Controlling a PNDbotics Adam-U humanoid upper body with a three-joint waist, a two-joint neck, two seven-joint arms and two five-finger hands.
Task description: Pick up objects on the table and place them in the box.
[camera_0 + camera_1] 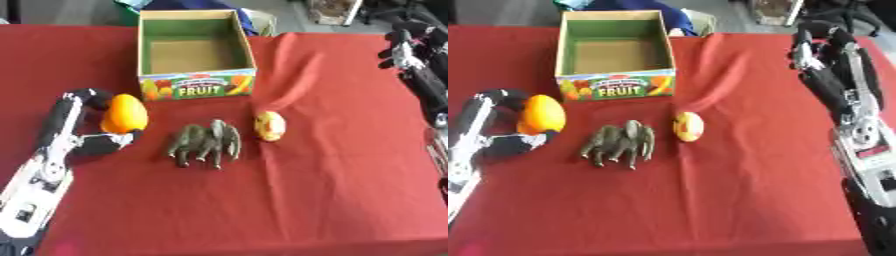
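One orange fruit [123,114] sits in the left hand [87,120], whose fingers and thumb curl round it from the left side and from below, at the left of the worktop [332,190] and close to the near left corner of the box [196,50]. Whether the fruit is lifted clear of the red cloth cannot be told. It appears smooth and rounded, probably a light, rigid toy; such a surface may slip, so a hold across its widest part looks soundest.

Just right of the fruit lies a grey-green legged figure [206,141], likely stiff and light; its body offers a better purchase than the thin legs. Beside that, a small yellow and red rounded piece [269,125] rests near the box front, and it may roll if nudged.

The right hand [814,42] hangs raised at the far right edge, apart from all objects; its fingers can be made out, partly curled.

The box stands open and shows nothing inside. Its front panel reads "FRUIT", with printed fruit pictures alongside; smaller lettering above is illegible.
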